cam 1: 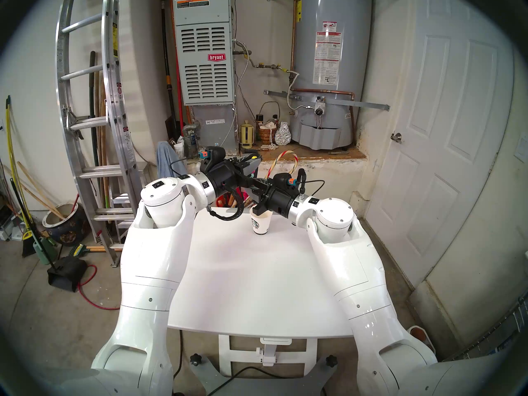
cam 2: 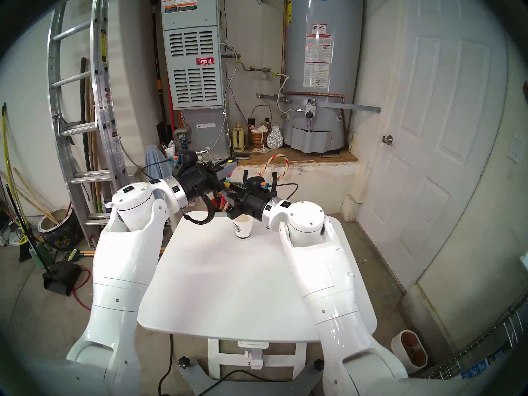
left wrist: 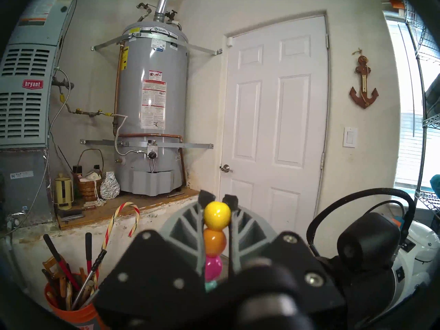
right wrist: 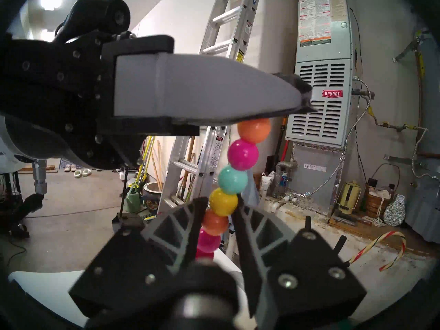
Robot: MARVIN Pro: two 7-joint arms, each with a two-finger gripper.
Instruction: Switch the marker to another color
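Note:
The marker [right wrist: 242, 154] is a stick of stacked balls: orange, pink, teal, yellow, orange, pink. It hangs in the air over the table near its far edge, held at its upper end. My left gripper [left wrist: 217, 201] is shut on its upper part, with a yellow and an orange ball [left wrist: 214, 242] between the fingers. My right gripper [right wrist: 220, 199] is closing on the lower part, its pads on either side of the lower yellow ball. In the head views the two grippers meet above a white paper cup [cam 1: 260, 224], and only a bit of the marker [cam 2: 227, 181] shows between them.
The cup stands near the far edge of the white table [cam 1: 257, 286]. Behind the table are a striped candy cane [cam 1: 283, 161], an orange bucket [left wrist: 71, 308] of tools, a ladder [cam 1: 94, 129], a furnace and a water heater [cam 1: 328, 66]. A white door is on the right.

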